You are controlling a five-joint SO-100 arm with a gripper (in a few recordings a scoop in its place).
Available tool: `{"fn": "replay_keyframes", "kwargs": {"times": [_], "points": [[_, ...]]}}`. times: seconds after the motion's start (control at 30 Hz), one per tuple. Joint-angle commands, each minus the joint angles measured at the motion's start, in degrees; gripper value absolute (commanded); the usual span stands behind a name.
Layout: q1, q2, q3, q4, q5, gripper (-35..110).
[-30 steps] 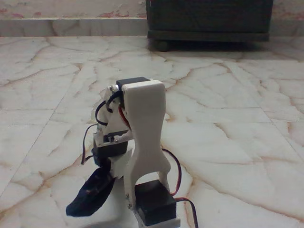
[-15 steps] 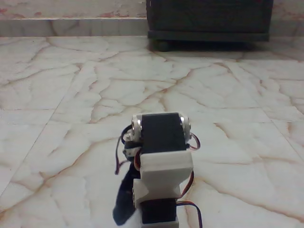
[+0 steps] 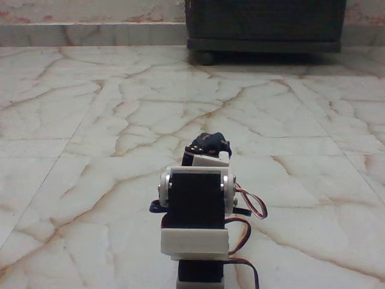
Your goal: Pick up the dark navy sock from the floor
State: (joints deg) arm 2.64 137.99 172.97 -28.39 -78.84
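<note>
In the fixed view the white arm is folded with its gripper raised and seen from behind, its black servo block (image 3: 195,198) nearest the camera. Just past it, a bunched piece of the dark navy sock (image 3: 206,143) shows above a white gripper part, raised off the floor (image 3: 90,120). The gripper (image 3: 209,154) is mostly hidden behind the servo and appears shut on the sock; its fingers are not plainly visible. A small dark bit at the servo's left side could be sock or cable.
A dark cabinet (image 3: 264,27) on low feet stands at the back right. A pale step (image 3: 90,33) runs along the back edge. Red and black wires (image 3: 249,211) loop out at the arm's right. Marble tiles spread open to the left and right.
The arm has raised its gripper and swung round. The sock, which hung low at the arm's left near the floor, now sits bunched higher up behind the servo.
</note>
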Motion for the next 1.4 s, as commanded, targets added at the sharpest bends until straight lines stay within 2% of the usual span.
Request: {"fn": "replay_keyframes", "kwargs": {"times": [0.0, 0.13, 0.23, 0.7, 0.87, 1.37], "points": [[0.18, 2.20, 0.26, -2.81, -2.55, 0], [-0.62, 2.29, 3.60, -14.41, -4.22, 0], [-0.62, 2.20, 3.60, -16.52, -3.96, 0], [-0.09, 1.67, 3.60, -15.21, -1.23, 0], [0.35, 1.67, 3.60, -15.03, -5.80, 0], [0.35, 1.67, 3.60, -15.38, -6.50, 0]]}}
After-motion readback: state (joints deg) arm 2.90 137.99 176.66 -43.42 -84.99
